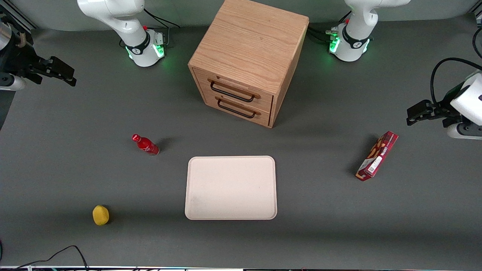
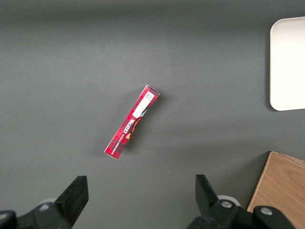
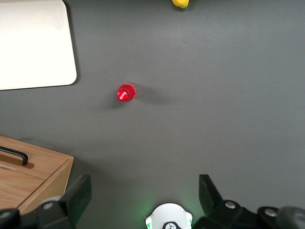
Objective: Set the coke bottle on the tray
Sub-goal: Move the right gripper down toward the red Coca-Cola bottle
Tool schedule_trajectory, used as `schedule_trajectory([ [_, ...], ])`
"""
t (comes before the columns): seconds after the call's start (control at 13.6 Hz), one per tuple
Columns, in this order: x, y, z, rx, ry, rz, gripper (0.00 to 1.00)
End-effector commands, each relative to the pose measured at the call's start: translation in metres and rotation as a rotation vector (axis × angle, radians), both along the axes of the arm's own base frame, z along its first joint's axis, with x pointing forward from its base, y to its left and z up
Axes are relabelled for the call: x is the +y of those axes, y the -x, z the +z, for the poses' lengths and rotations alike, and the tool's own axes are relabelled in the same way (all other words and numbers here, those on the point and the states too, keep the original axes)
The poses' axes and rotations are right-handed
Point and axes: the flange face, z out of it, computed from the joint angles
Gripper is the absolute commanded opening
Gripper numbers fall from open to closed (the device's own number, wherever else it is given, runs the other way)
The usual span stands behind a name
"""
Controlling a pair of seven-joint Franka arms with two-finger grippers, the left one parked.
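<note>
At left-centre of the front frame, the coke bottle [image 1: 145, 144] stands upright on the grey surface [image 1: 75, 169], cap up, white lettering visible, apart from the tray [image 1: 231, 187] and about level with the tray's far edge. Tray lies flat at frame centre, nothing on it. Claw [image 1: 62, 71] sits at the upper left edge of the front frame, raised, well apart from the bottle, holding nothing; in the wrist view its fingers [image 3: 78, 193] stand wide apart, with the bottle's red cap [image 3: 126, 92] seen from above between and ahead of them. Wooden cabinet [image 1: 244, 60] at upper centre, both drawers closed. Yellow lemon [image 1: 101, 215] at lower left. Red snack box [image 1: 377, 156] lies toward the parked arm's end.
</note>
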Motion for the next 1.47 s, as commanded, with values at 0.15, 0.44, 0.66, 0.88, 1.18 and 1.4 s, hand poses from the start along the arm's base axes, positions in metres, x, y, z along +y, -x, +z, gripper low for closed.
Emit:
schedule_trajectory([
  [0.15,0.005,-0.004,0.0,0.03,-0.038,-0.011,1.0],
  [0.44,0.007,-0.017,-0.064,0.071,-0.153,0.014,1.0],
  [0.66,0.01,-0.022,-0.163,0.022,-0.143,0.0,1.0],
  [0.88,0.022,-0.018,-0.266,-0.059,-0.108,0.017,1.0],
  [1.18,0.023,-0.025,-0.331,-0.095,-0.111,0.009,1.0],
  [1.4,0.023,-0.026,-0.343,-0.092,-0.11,0.01,0.51],
])
